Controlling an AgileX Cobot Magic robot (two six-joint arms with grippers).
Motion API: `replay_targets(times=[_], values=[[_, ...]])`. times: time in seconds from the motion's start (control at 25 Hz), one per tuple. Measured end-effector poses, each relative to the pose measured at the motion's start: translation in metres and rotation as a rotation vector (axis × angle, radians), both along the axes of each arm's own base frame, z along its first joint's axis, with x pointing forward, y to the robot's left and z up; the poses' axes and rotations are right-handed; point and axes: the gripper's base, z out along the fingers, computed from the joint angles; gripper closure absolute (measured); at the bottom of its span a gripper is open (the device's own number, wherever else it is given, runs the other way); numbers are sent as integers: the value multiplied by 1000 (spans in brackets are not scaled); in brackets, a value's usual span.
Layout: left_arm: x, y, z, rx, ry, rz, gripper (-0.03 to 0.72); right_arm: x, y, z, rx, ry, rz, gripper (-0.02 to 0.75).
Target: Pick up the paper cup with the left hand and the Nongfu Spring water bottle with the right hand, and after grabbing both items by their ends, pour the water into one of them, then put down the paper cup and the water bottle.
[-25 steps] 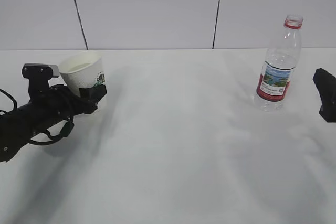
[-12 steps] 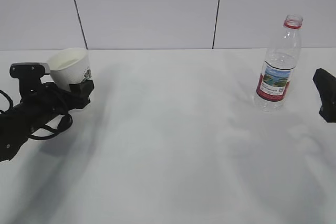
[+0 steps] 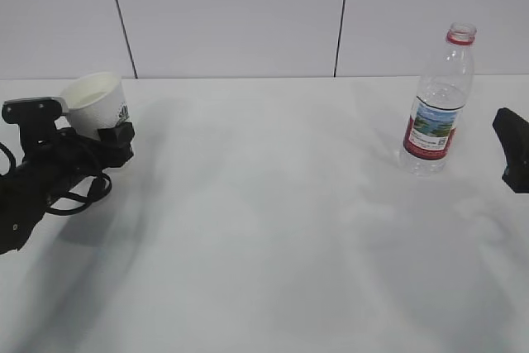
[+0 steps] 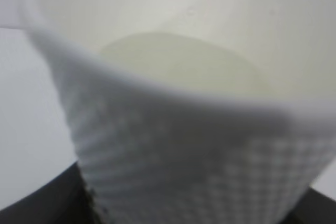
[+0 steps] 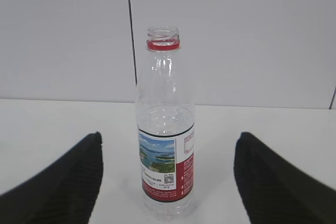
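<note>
Jaws grip one paper cup [image 3: 95, 102]; one water bottle [image 3: 437, 103] stands free.

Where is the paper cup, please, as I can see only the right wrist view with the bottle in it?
Observer: The paper cup is at the far left of the table, clamped near its base in the left gripper.
Operator: Thank you. Is it standing straight?
Observer: No, it leans a little to the left, with its mouth facing mostly upward.
Operator: Could you tell me whether it holds water?
Observer: The left wrist view looks into the cup and shows a pale round bottom. I cannot tell whether water covers it.
</note>
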Motion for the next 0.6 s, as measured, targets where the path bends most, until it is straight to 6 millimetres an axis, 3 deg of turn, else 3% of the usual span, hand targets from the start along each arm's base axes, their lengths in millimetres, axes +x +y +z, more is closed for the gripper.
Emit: replay_targets(times=[0.6], values=[[24,-4,6,25,-81,-2,190,0,0,0,-2,0,5,153]])
